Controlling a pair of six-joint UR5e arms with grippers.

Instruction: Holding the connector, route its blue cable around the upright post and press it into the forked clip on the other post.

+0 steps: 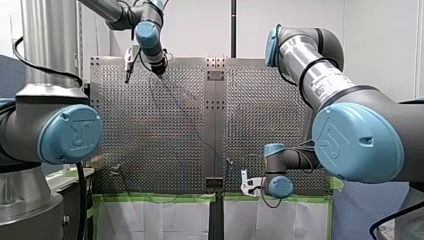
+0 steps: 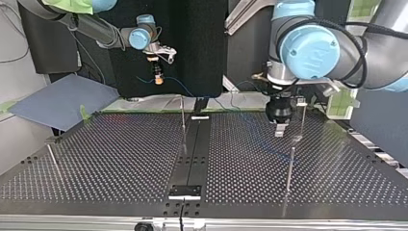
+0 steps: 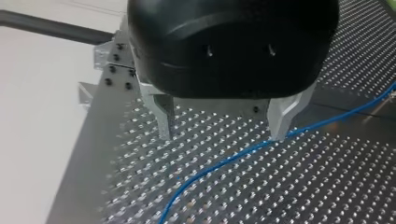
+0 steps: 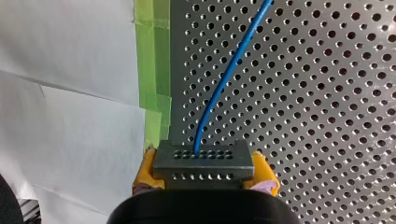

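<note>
Now | right hand point(image 4: 205, 173) clamps connector point(image 4: 203, 161) beside green tape point(image 4: 156, 56) at desk point(image 4: 327, 116) edge | blue cable point(image 4: 229, 70) trails past left hand point(image 3: 222, 135), fingers point(image 3: 282, 116) spread, empty | tip: keep grip square, cable low and lightly taut while routing.

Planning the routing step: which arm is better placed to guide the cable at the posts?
Probably my left arm: its jaws stand open over the blue cable beside a post; my right arm's are shut on the connector, away from the posts.
</note>
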